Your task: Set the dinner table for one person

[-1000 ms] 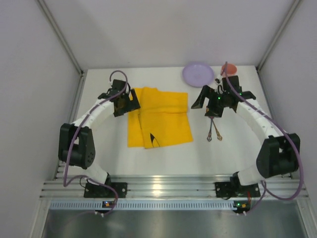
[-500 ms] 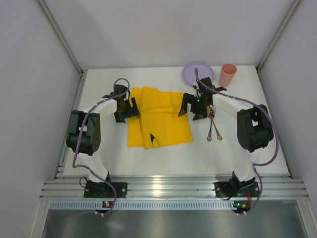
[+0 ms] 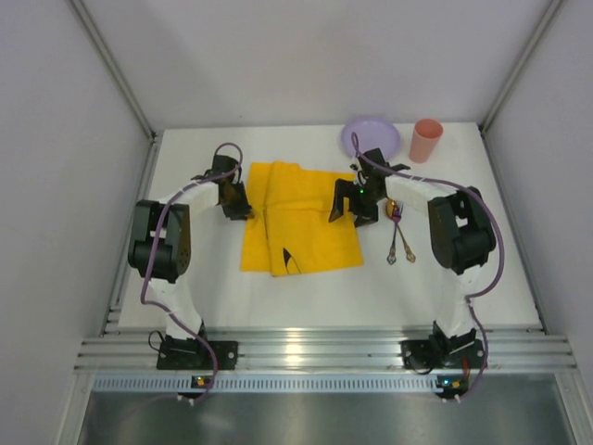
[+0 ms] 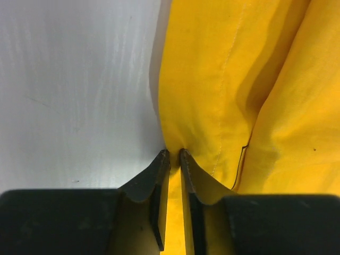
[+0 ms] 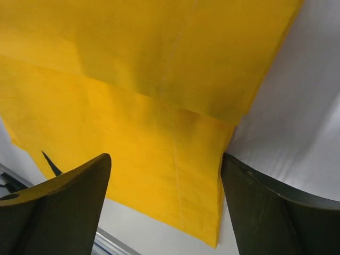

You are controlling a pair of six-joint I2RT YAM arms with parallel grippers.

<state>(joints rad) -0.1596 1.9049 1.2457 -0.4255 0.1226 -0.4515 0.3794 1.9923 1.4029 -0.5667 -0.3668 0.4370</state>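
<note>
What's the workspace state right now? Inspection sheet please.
Surface: white dinner table, bare at the near side.
Job's things: yellow placemat at centre, creased; purple plate and pink cup at the far right; two utensils right of the placemat.
Clutter: nothing seen.
Grippers: left pincer appears shut on the placemat's left edge; right pincer open over its right edge.
Cables: purple cables run along both arms, clear of the items.
Surroundings: enclosure walls; aluminium rail at the near edge.
</note>
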